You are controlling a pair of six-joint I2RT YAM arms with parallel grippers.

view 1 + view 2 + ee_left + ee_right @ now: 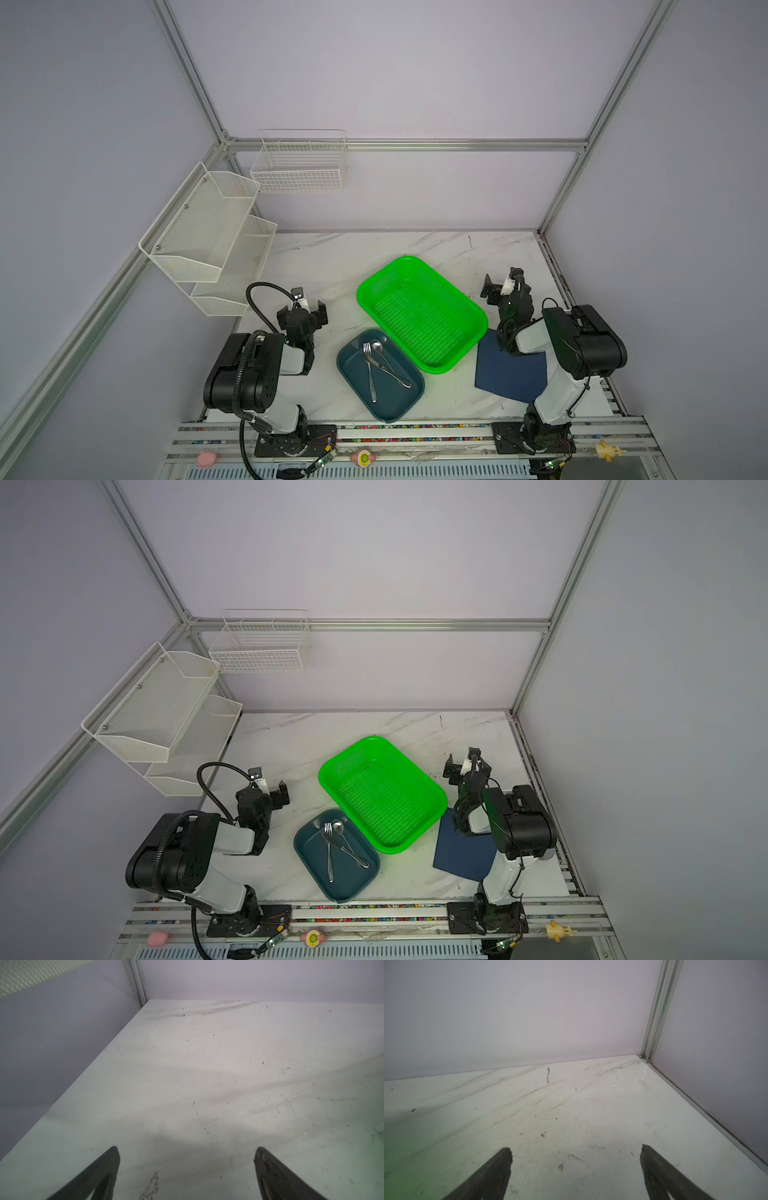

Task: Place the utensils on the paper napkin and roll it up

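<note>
The utensils lie together in a dark teal tray [357, 386] at the front middle in both top views: a fork [370, 374], a spoon [377, 347] and a knife [375, 363] that crosses them. The paper napkin [509, 374], a flat navy sheet, lies at the front right, partly under the right arm. My left gripper [302, 312] hovers left of the tray, open and empty. My right gripper [505, 286] is behind the napkin, also open and empty. Both wrist views show only bare tabletop between the spread fingertips of the left gripper [187, 1149] and the right gripper [575, 1148].
A bright green perforated basket [419, 311] sits between the tray and the napkin, its near rim touching or overlapping the tray's far corner. White mesh shelves [208, 241] hang on the left wall and a wire basket [299, 166] on the back wall.
</note>
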